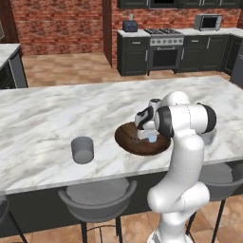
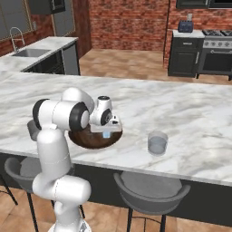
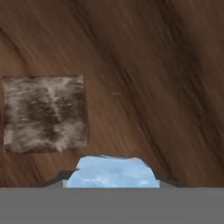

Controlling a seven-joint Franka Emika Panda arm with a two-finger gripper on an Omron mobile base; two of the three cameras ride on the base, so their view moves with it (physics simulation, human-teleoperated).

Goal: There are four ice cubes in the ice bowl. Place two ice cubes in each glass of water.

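The dark wooden ice bowl (image 1: 127,138) (image 2: 86,138) sits near the marble counter's front edge, between the two glasses. My gripper (image 1: 149,136) (image 2: 107,131) reaches down into it. In the hand view a pale blue ice cube (image 3: 111,173) lies between the two fingertips, which press against its sides; my gripper (image 3: 112,180) is shut on it, low over the bowl's floor (image 3: 153,87). Another ice cube (image 3: 43,113) rests on the wood beside it. One glass of water (image 1: 82,150) stands left of the bowl, the other (image 2: 157,143) right of it.
Grey stools (image 1: 97,197) (image 2: 152,190) stand under the counter's front edge. The marble counter (image 1: 57,114) stretches wide behind the bowl. A stove (image 1: 163,47) and dark cabinets line the far brick wall; a sink (image 2: 29,52) lies on a side counter.
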